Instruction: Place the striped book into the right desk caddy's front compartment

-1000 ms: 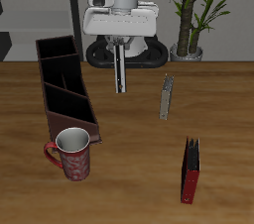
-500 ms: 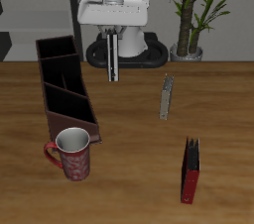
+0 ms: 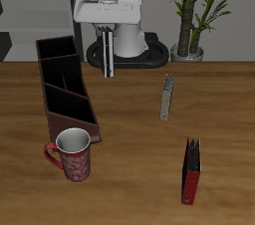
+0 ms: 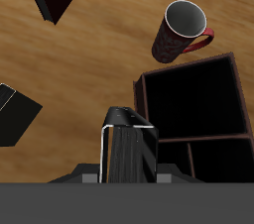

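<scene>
While gripped by the hand [image 3: 106, 54], slim rectangular striped book [image 3: 107, 58], finely lined cover

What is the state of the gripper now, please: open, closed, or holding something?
Gripper: closed on the striped book, held in the air near the right desk caddy.
</scene>
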Available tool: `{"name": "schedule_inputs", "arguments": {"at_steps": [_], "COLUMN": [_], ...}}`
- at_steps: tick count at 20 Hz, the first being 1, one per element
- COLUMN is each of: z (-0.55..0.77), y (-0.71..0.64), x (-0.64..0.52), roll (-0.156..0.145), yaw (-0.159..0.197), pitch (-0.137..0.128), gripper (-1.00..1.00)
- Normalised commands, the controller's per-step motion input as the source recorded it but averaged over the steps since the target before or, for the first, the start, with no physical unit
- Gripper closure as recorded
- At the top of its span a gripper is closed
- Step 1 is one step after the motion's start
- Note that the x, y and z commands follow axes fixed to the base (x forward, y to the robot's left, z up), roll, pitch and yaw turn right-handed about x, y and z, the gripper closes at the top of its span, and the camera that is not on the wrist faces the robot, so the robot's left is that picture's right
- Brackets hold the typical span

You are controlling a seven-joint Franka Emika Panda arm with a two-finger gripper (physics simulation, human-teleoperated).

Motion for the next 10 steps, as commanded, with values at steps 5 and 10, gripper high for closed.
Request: {"name": "schedule_inputs", "arguments": {"at_steps": [5, 10], "z": [-0.06, -0.03], "y": [-0.16, -0.19], "x": [-0.26, -0.27], "roll": [-0.015, -0.035], "yaw": [0.039, 0.024], "pitch": [0.011, 0.013], "gripper": [1.00, 1.00]}}
